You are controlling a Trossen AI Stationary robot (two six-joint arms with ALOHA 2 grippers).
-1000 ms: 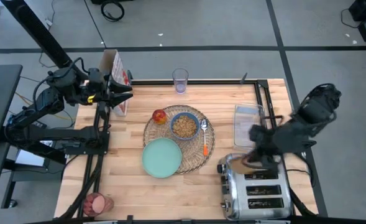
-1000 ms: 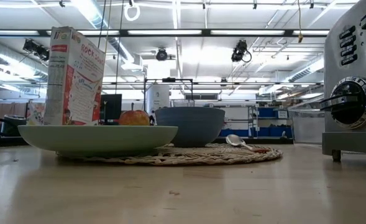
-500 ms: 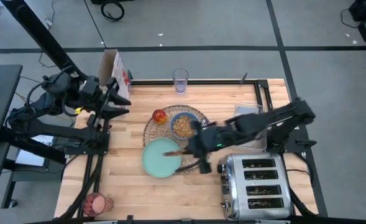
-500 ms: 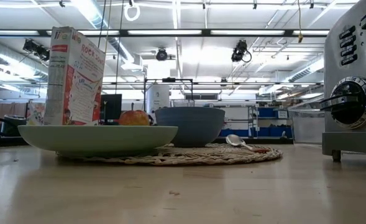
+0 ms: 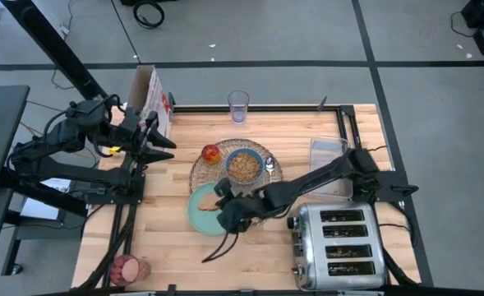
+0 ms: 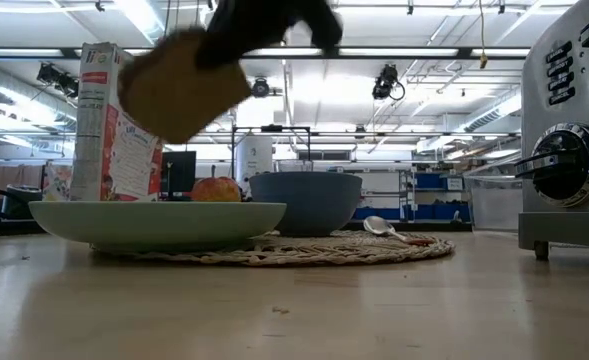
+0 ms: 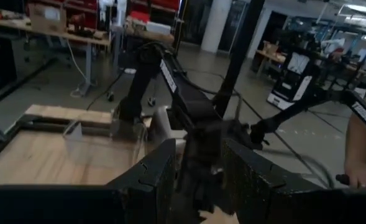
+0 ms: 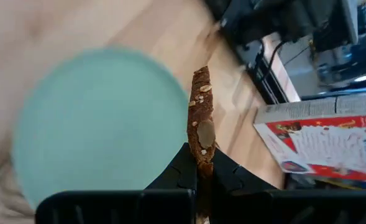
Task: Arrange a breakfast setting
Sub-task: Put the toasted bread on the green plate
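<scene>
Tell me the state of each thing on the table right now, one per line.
toast slice: held above the plate, not yet down
mint-green plate: empty
small blue bowl: filled with cereal
toaster: slots empty
right gripper: shut on the toast
left gripper: open, at the table's edge

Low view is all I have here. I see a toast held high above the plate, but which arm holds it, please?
Observer: The right gripper holds the toast slice. The high view shows that arm stretched across the table from the toaster side.
Operator: Is the toast really over the plate?
Observer: Yes. From above it sits over the mint-green plate, toward the rim nearest the small blue bowl.
Operator: How is it gripped?
Observer: The right wrist view shows it edge-on, pinched between the two fingers.
Operator: And the other arm?
Observer: The left gripper waits just inside the table's left edge, beside the cereal box.
</scene>
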